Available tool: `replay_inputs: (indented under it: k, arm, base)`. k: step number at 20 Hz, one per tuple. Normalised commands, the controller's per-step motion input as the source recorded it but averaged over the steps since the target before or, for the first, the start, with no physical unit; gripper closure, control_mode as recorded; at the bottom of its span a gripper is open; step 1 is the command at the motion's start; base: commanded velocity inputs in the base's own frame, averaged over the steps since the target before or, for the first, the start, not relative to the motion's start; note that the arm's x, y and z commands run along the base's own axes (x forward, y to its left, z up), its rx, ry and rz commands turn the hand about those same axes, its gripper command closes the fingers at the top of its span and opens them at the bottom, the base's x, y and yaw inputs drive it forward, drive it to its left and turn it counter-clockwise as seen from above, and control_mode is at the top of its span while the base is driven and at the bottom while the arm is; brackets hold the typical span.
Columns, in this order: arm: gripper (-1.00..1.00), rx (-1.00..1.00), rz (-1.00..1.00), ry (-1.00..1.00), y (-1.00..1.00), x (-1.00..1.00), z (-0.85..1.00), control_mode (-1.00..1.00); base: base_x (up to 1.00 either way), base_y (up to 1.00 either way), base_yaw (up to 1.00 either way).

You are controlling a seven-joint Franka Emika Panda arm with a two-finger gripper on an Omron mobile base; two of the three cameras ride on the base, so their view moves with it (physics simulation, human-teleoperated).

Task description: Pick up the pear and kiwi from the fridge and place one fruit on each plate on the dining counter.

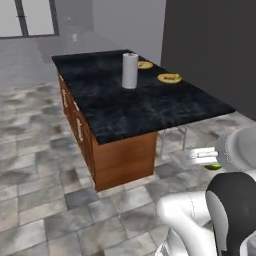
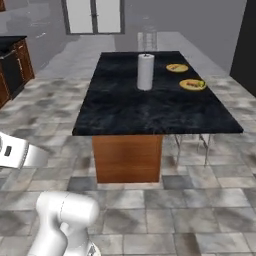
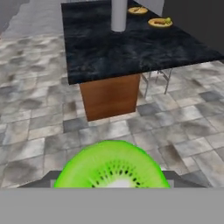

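**A:** Right in front of the hand camera sits the kiwi [image 3: 112,166], a bright green cut face with a ring of tiny dark seeds round a pale centre, smooth and rounded along its top edge.

**B:** And the hand [image 3: 112,181] is clamped on it, yes? I see the dark fingertips [image 3: 49,178] poking out at either side of the fruit, pressed right against it.

**A:** That's how it reads. From the left base camera, a sliver of green shows just under the white hand [image 1: 206,156], low on the right, well off the worktop [image 1: 150,107].

**B:** The arm itself?

**A:** White, glossy shells with dark joints, folded low near the base, with the hand held out in front of the island and pointing toward it over the floor [image 1: 35,165].

**B:** The worktop is glossy black with pale marbling, a long slab on a brown wooden base with drawer handles down one side.

**A:** Two round yellow plates on its far right part: the near plate [image 2: 193,84] already carries a small yellow-green pear [image 2: 201,83], and the far plate [image 2: 177,67] shows only a reddish streak.

**B:** A white paper towel roll [image 2: 145,71] stands upright just beside them, toward the middle.

**A:** Grey stone tiles underneath, mottled and matte, and thin metal stool legs [image 2: 192,147] under the overhang.
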Motion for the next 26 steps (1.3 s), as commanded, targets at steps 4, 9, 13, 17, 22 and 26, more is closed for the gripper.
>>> replay_inputs:
  k: [4,9,13,17,22,26]
  arm:
    - [1.0,0.0,0.0,0.0,0.0,0.0,0.0,1.0]
    - [1.0,0.0,0.0,0.0,0.0,0.0,0.0,1.0]
    - [1.0,0.0,0.0,0.0,0.0,0.0,0.0,1.0]
    - [1.0,0.0,0.0,0.0,0.0,0.0,0.0,1.0]
    - [1.0,0.0,0.0,0.0,0.0,0.0,0.0,1.0]
    - [1.0,0.0,0.0,0.0,0.0,0.0,0.0,1.0]
  base:
    - [1.0,-0.99,0.11]
    - [0.77,-1.0,0.19]
    - [0.58,-1.0,0.28]
    - [0.53,-1.0,0.31]
    - [0.31,-1.0,0.3]
    - [0.31,-1.0,0.27]
